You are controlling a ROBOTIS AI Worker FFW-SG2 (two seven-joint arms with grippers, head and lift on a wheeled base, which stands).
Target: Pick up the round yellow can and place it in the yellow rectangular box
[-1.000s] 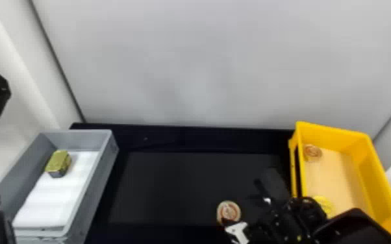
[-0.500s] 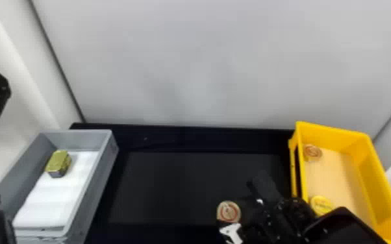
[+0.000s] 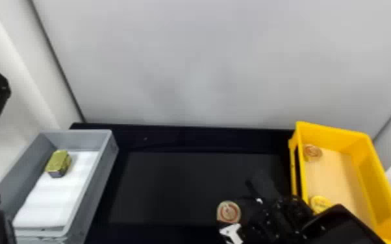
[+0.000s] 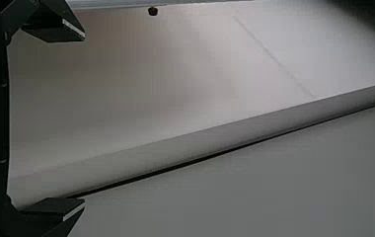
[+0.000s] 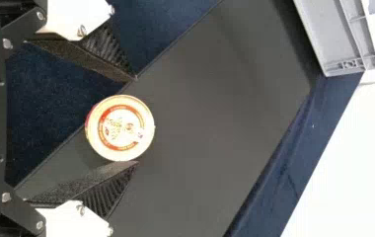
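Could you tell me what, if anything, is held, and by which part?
Nothing: the left gripper is empty; the right gripper is open around the round can.

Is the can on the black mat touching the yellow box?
Apart. The head view shows the can well left of the yellow box, black mat between.

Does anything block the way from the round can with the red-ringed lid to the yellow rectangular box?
Apart from the robot's black right arm, only the box's side wall nearest the can stands between. The can, between the right black tool's fingers, would probably need lifting over that wall.
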